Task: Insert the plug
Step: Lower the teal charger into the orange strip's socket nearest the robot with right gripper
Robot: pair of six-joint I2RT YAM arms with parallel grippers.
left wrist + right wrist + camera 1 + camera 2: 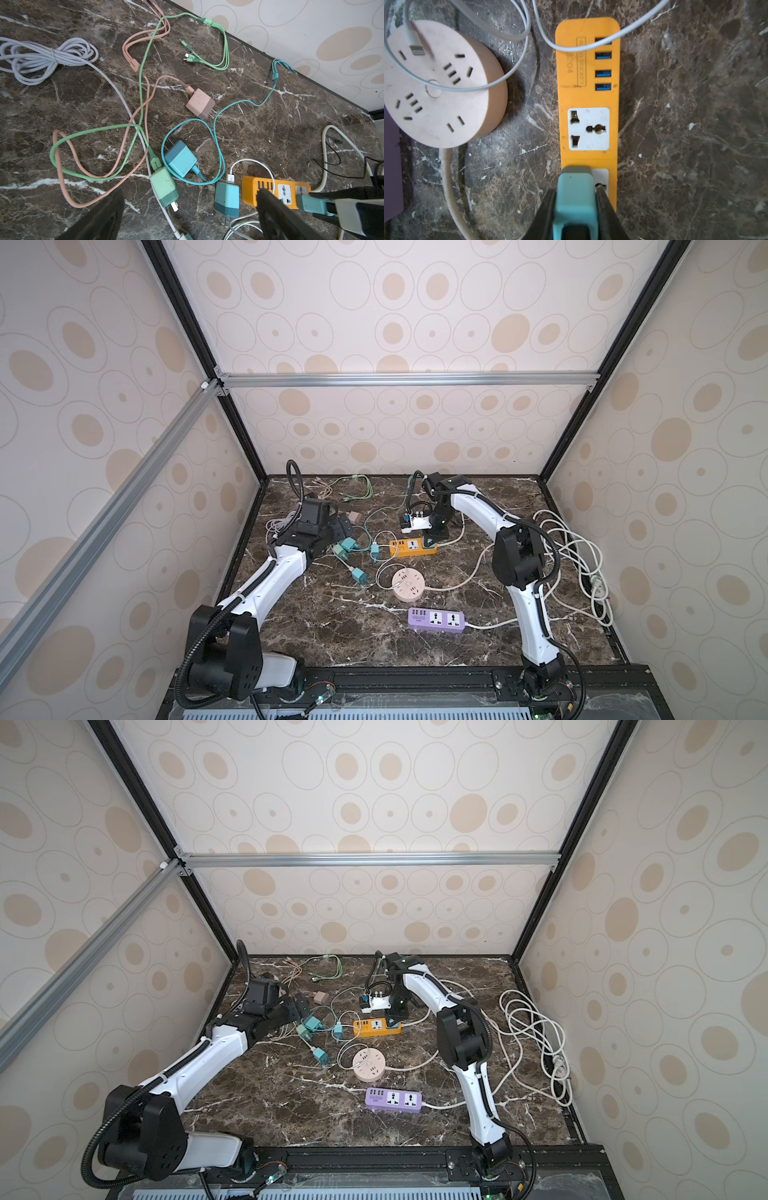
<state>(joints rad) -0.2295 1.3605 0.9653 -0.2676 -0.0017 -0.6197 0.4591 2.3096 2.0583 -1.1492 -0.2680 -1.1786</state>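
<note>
From my desk I count three power strips on the marble table (332,639): the orange power strip (413,546), a round pink strip (408,584) and a purple strip (436,619). In the right wrist view the orange one shows four blue USB ports (603,55) and two white sockets. The middle socket (588,128) is free and the end socket (602,178) is half covered by the teal plug (575,180). I make it six charger plugs in all: a pink charger (200,103), a green charger (164,187), a blue charger (180,158), a teal charger on a white USB lead (227,196), another teal charger near the pink strip (358,574), and the teal plug itself. There are three multi-headed cables, one green (225,52), one pink (134,64) and one teal (275,74). There are also two cord bundles, a grey coil (41,60) and a white cord heap (573,556). The right claw (575,193) pinches the teal plug by its two sides, jaws no wider than the plug's body. The plug's darker nose sits against the orange power strip at the end socket, and I cannot tell whether the prongs are in. The left claw (190,193) is spread wide, holds nothing, and hangs above the green and teal chargers.
</note>
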